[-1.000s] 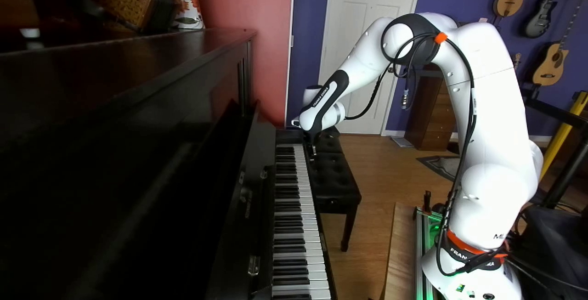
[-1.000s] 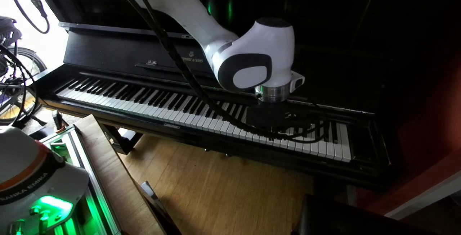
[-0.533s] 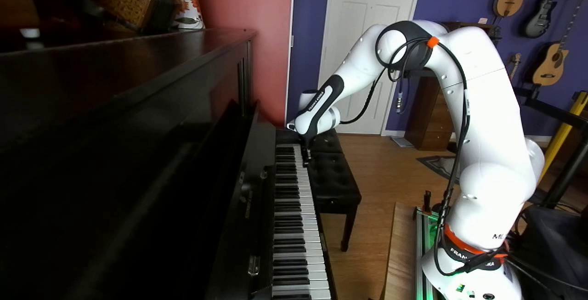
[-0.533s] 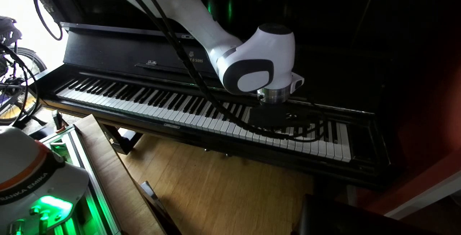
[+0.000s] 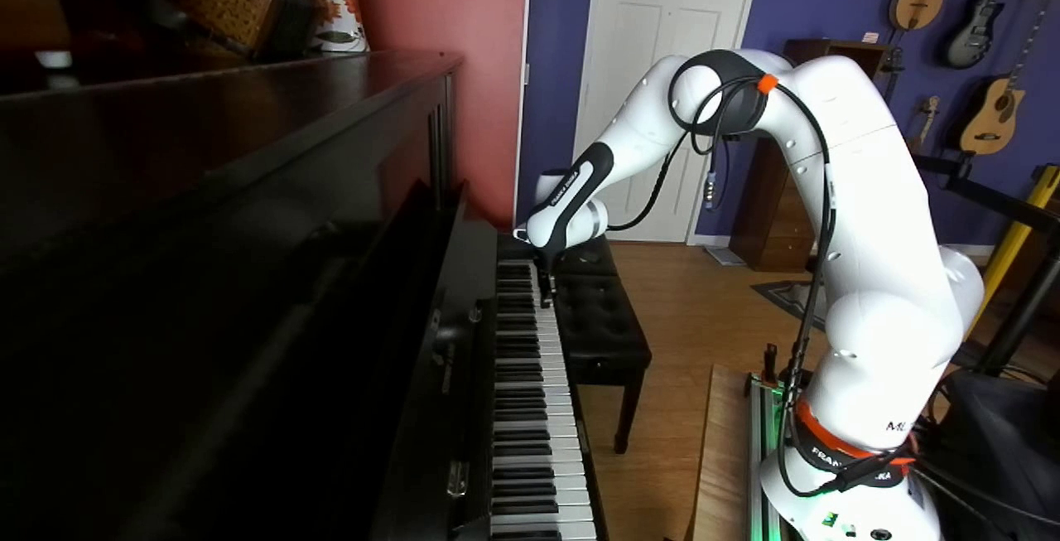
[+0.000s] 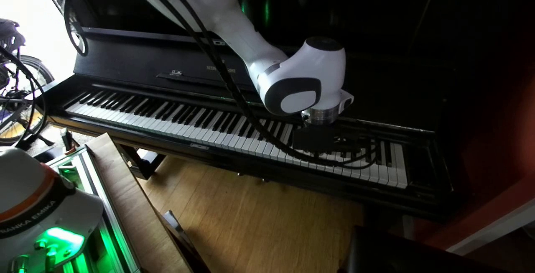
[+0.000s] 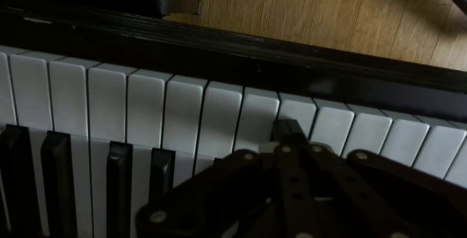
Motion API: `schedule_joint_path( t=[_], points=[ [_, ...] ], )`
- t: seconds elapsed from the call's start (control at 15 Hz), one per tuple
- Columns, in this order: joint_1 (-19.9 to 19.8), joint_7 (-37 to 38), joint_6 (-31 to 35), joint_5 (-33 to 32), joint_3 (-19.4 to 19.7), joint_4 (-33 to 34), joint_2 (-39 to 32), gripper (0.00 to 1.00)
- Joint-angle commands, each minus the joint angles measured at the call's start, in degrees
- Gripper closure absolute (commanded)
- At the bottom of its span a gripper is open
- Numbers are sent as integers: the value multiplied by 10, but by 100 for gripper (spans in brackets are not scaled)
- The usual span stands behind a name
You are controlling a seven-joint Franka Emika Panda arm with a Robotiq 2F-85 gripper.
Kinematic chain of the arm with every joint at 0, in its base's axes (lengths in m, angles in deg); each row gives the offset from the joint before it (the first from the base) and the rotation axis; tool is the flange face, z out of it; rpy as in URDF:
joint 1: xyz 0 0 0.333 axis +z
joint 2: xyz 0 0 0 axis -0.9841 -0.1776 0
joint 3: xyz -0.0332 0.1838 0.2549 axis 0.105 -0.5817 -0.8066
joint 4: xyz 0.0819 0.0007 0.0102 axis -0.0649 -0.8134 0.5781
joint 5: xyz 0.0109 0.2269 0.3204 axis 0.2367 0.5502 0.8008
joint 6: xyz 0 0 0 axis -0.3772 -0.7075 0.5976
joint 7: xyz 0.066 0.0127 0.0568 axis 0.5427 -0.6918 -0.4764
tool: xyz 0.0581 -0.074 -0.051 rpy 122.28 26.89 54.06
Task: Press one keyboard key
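Wooden floor [image 6: 250, 214]; long keyboard [image 6: 234, 141], black-and-white

Jaws together over the white keys [image 7: 182, 116], black keys [image 7: 119, 187] at lower left, wooden floor [image 7: 303, 15] beyond.

Room over the keys [image 7: 144, 106] at left, wrist view.
The gripper [image 7: 289, 127] blocks the lower right; in an exterior view, a cable [image 6: 273, 141] droops in front of them, right of centre.
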Motion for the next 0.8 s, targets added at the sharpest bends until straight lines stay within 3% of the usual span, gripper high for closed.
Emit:
schedule_joint_path(
  t=[0.0, 0.73],
  points=[
    [-17, -24, -6, 19, -16, 19, -19, 100],
    [-22, -25, -17, 27, -25, 26, -26, 100]
  ],
)
